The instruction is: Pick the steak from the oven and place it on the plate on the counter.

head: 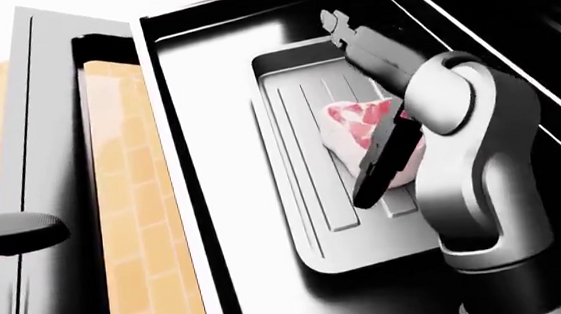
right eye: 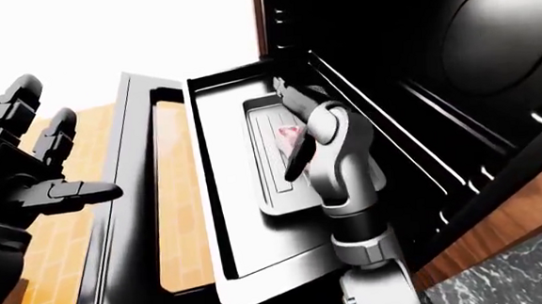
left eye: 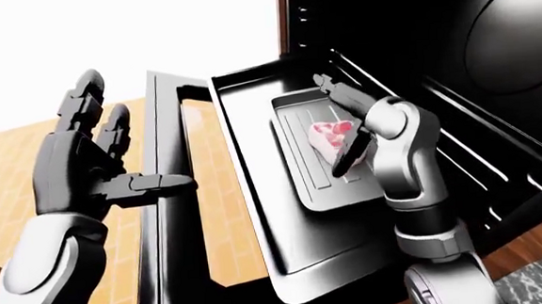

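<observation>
The steak point(head: 351, 125), pink with white fat, lies on a grey ridged tray point(head: 304, 200) inside the open oven. My right hand point(head: 357, 113) reaches over the tray, palm above the steak. One finger points toward the top of the head view and a dark finger point(head: 379, 166) lies across the steak's right side. The fingers stand spread about the steak, not closed round it. My left hand point(left eye: 133, 139) is raised at the left of the left-eye view, open and empty, apart from the oven. No plate shows in any view.
The tray rests on a wide black oven sheet point(head: 227, 244). The open oven door point(head: 56, 107), with its glass pane, lies to the left of it. The dark oven cavity point(left eye: 492, 53) with side rails fills the right. A dark marble counter corner point(right eye: 505, 279) shows at bottom right.
</observation>
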### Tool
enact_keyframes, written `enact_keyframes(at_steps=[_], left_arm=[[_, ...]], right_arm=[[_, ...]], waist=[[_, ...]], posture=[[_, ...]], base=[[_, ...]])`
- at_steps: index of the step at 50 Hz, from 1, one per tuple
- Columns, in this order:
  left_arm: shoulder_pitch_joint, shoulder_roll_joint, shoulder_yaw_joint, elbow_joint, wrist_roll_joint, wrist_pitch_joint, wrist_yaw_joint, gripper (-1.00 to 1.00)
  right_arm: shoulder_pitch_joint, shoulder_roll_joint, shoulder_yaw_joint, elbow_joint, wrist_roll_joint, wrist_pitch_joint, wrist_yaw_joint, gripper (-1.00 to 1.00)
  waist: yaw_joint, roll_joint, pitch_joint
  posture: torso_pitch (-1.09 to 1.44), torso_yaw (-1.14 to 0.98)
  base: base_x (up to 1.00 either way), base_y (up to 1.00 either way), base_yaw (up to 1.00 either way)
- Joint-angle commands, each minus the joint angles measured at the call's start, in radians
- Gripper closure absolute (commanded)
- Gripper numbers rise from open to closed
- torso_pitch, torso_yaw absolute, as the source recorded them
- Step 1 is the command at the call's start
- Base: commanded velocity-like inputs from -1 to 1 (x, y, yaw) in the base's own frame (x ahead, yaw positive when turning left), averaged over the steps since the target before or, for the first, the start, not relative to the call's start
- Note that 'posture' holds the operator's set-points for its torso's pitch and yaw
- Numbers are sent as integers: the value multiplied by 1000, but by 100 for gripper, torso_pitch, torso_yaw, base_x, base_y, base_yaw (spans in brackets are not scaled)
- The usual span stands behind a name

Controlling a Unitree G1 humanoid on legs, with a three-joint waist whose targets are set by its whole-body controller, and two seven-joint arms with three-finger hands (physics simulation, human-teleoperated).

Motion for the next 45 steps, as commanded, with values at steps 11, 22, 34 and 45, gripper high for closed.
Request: enact_keyframes(at_steps=[11, 22, 34, 45], left_arm=[[-23, 9, 24, -10, -22, -49, 6, -100], [-2, 18, 44, -1, -39, -69, 1, -100], [12, 18, 54, 4, -40, -84, -8, -100], [4, 26, 71, -33, -74, -46, 16, -100]], right_arm=[[-98, 1, -23, 241, -164, -136, -163, -100], [-131, 22, -6, 461, -162, -151, -295, -72], [-121, 29, 20, 592, -158, -173, -385, -30], [-94, 39, 5, 254, -221, -129, -223, 100]], waist=[[-11, 6, -29], [-13, 10, -38], [-13, 13, -39], [-10, 7, -37]], posture=[[0, 0], [0, 0], [0, 0], [0, 0]], base=[[0, 0, 0], [0, 0, 0], [0, 0, 0], [0, 0, 0]])
